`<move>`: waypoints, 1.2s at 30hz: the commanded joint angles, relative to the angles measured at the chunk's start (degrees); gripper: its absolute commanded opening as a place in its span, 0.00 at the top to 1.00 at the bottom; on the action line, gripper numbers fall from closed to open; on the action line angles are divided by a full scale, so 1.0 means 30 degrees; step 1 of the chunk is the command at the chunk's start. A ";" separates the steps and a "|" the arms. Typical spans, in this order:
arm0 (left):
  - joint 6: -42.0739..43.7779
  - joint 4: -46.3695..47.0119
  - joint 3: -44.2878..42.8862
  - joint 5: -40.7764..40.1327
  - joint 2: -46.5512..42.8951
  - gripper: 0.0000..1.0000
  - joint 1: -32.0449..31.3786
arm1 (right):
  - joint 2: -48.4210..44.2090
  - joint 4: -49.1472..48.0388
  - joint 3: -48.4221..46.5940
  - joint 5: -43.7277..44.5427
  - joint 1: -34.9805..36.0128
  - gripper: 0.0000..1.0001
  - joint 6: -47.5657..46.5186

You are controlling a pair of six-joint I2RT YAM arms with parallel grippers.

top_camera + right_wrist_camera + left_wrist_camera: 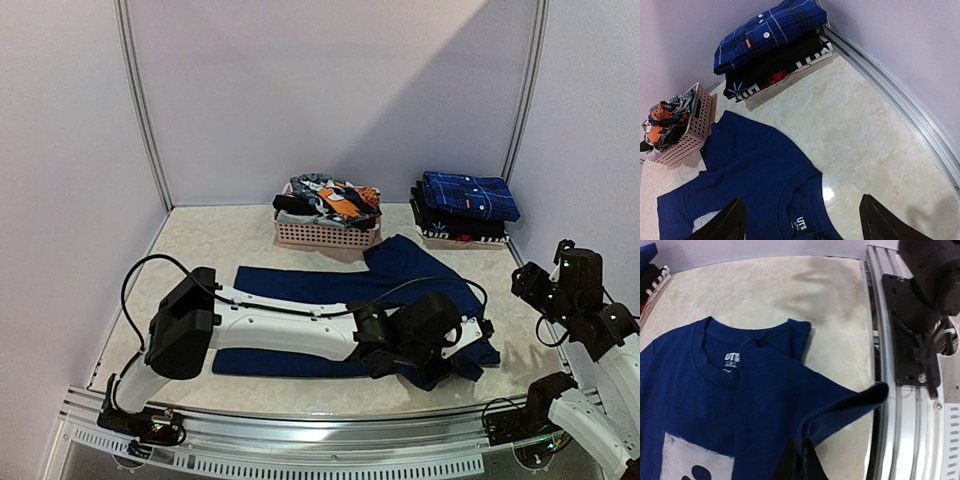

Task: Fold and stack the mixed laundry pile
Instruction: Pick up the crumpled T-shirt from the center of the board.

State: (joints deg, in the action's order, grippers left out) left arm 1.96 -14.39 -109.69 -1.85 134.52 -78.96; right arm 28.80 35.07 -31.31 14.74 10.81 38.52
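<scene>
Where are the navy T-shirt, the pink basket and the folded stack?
navy T-shirt (695, 410), left wrist view, chest below the collar.
pink basket (327, 236), top view, front slatted wall.
folded stack (771, 31), right wrist view, plaid shirt on top.

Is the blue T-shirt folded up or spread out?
The T-shirt lies mostly spread flat on the table; only one side, with its sleeve, is folded over, pinched by the left claw.

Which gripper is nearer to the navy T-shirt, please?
Left. The left gripper is shut on a fold of the T-shirt; the right gripper is open, apart from it, beyond its collar end.
</scene>
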 commanded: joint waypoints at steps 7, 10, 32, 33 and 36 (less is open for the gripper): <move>-0.0450 -0.0391 0.0028 -0.0267 -0.1103 1.00 0.1668 | -0.0081 -0.0181 0.0322 0.0551 -0.0061 0.21 0.0050; -0.0562 -0.0420 -0.0231 -0.0263 -0.1118 1.00 0.2201 | -0.0052 -0.0202 0.0329 0.0619 -0.0062 0.21 0.0028; 0.0339 0.0291 -0.4104 0.2357 0.2347 1.00 0.6132 | 0.0616 -0.0651 0.0560 0.0770 -0.0075 0.21 -0.0275; 0.0497 0.0539 -0.4083 0.2532 0.2466 1.00 0.6221 | 0.0645 -0.0675 0.0574 0.0769 -0.0060 0.21 -0.0288; 0.1084 0.1407 -0.4125 0.3017 0.2931 1.00 0.6388 | 0.0762 -0.0797 0.0591 0.0709 -0.0058 0.21 -0.0388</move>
State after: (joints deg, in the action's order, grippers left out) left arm 2.39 -13.91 -121.03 3.92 140.79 -61.23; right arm 30.52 33.82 -30.28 16.01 10.81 38.24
